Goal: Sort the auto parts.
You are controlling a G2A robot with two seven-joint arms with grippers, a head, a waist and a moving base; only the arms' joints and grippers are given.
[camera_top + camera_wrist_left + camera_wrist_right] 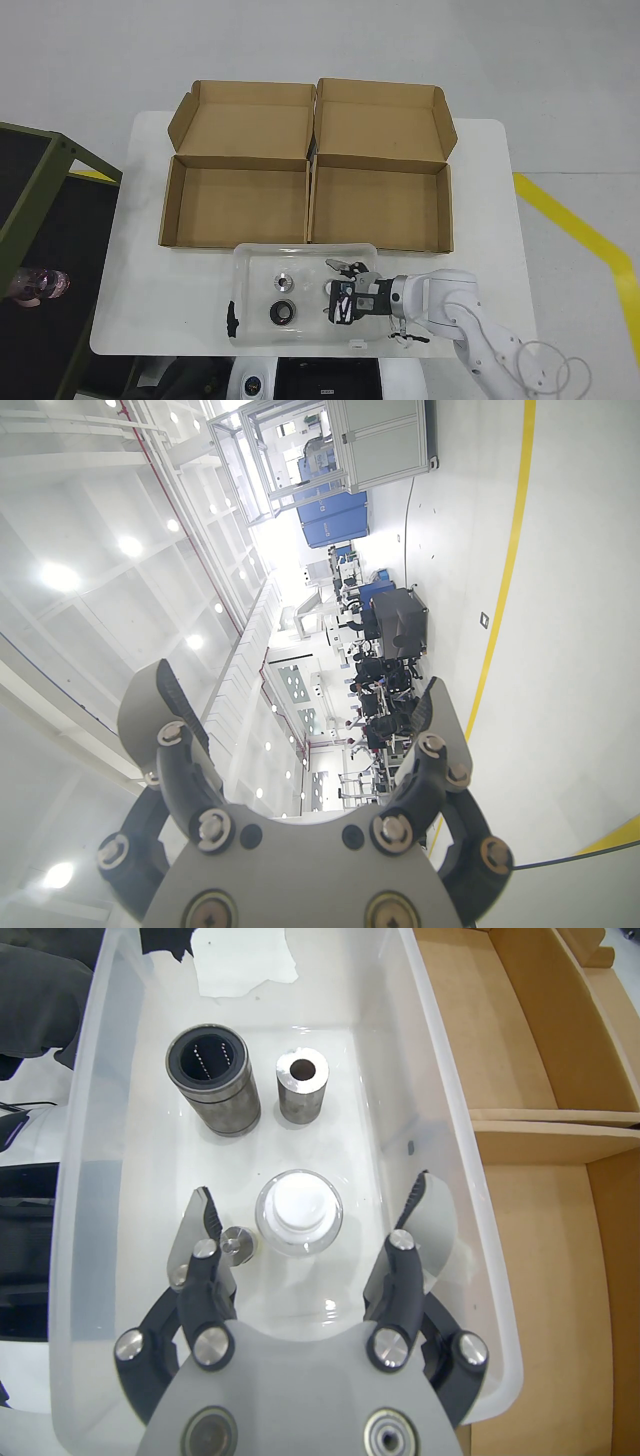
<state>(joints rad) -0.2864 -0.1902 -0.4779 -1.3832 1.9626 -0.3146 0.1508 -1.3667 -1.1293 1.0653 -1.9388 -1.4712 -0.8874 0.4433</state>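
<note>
Here's the white desk [140, 280], and at its far side sit two open cardboard boxes side by side, the left box [240, 205] and the right box [380, 210], flaps up. Nearer the robot lies the clear plastic bin [260, 262], and that's where all the parts are.

The right claw [312, 1185] is above the bin, fingers spread wide, gripping nothing. The left claw [299, 674] is spread wide too, holding nothing, and points up into the hall away from the desk.

Now the parts. The dark linear bearing [212, 1078] stands upright toward the bin's far end from the right claw. Just beside it stands the steel sleeve [301, 1088], bore up. The clear round piece with a white core [299, 1213] sits below the right claw's fingers, apart from both. The small metal stud [239, 1243] rests below one finger.
</note>
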